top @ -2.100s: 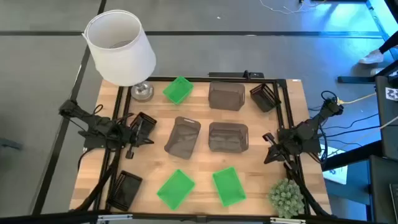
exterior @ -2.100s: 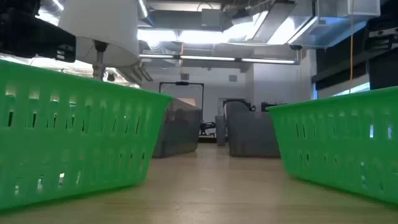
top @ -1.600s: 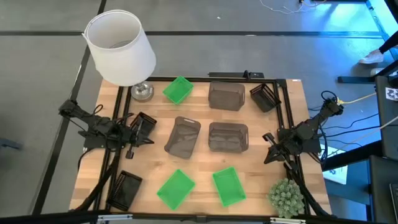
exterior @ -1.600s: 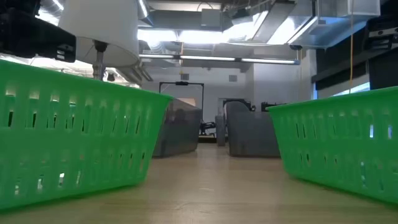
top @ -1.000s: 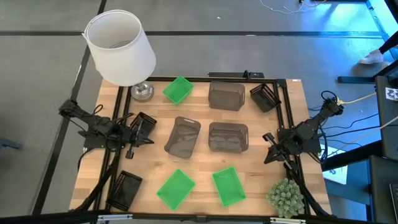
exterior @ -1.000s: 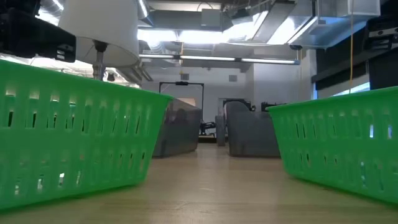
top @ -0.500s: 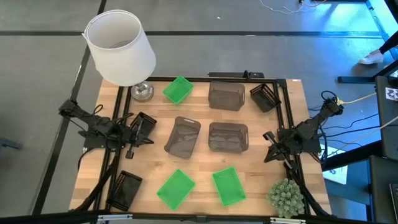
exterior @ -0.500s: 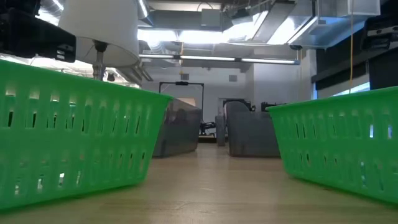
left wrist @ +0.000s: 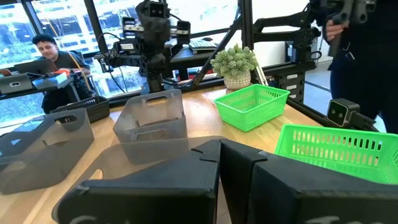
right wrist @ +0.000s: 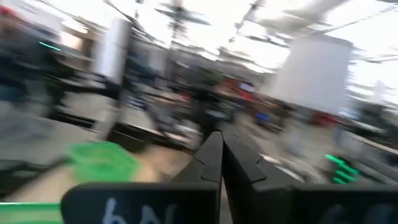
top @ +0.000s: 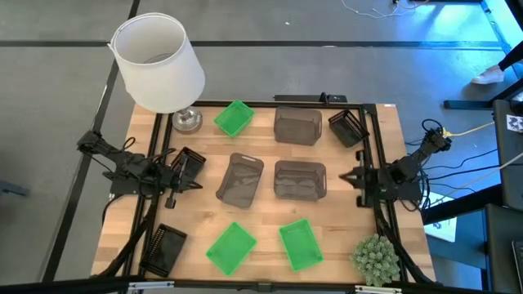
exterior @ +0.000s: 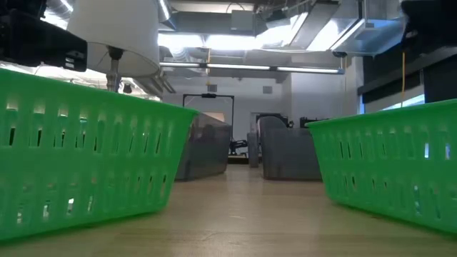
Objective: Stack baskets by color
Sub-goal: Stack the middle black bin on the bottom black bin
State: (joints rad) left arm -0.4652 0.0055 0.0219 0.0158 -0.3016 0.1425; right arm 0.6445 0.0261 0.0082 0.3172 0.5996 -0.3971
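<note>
Baskets (top: pixel 300 179) unstacked: three green; three smoky grey; three black

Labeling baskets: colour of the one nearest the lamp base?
Bright green basket; clearest in the high view.

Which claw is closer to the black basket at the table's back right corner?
Right. The right claw sits just in front of that black basket; the left claw is across the table.
</note>
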